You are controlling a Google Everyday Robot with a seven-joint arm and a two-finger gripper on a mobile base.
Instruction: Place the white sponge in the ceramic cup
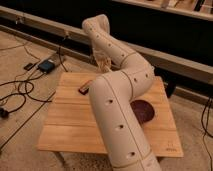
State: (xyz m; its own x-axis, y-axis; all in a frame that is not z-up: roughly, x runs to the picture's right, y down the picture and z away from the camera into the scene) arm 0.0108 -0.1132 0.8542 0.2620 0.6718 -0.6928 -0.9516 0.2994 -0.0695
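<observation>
My arm point(117, 105) folds across the middle of the wooden table point(75, 125) and covers much of it. The gripper point(103, 64) hangs at the end of the arm above the table's far edge, and it is shut. Whether anything is held in it cannot be made out. The white sponge and the ceramic cup are both hidden from view.
A dark brown block point(84, 88) lies on the table's far left part, left of the arm. A purple bowl point(143, 110) sits on the right, partly behind the arm. Cables and a small box point(46, 66) lie on the floor at left. A dark wall with a ledge runs behind.
</observation>
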